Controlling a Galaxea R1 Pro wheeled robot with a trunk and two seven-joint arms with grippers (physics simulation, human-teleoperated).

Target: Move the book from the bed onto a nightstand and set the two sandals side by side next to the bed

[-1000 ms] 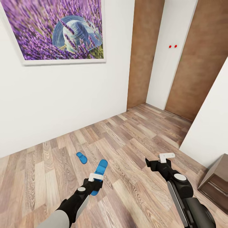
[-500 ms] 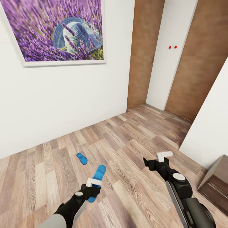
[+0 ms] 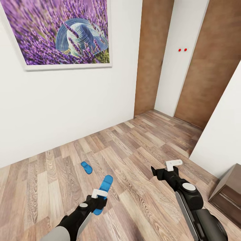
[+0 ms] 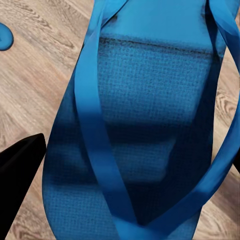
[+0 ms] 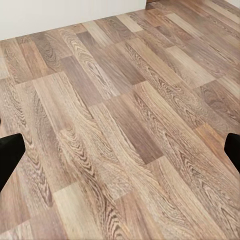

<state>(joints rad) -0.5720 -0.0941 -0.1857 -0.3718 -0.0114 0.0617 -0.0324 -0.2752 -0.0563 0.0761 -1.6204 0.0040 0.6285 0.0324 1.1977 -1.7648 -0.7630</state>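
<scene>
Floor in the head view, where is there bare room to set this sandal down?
Bare planks stretch between the left gripper and right gripper, and on toward the brown doors. Tighter spots: beside the second sandal near the white wall, and by the dark cabinet.

The flat bright blue flip-flop sandal (image 3: 104, 189) in the black left hand (image 3: 97, 200) shows a woven grid texture on its sole and smooth blue straps. A second small blue sandal (image 3: 86, 167) matches it. The plank floor (image 3: 140, 147) is streaked brown and tan woodgrain. The white-framed picture (image 3: 63, 31) shows purple lavender around a blue-grey hat. The walls are white, the door panels (image 3: 152, 57) plain brown, and the wooden cabinet (image 3: 229, 194) dark reddish-brown.
</scene>
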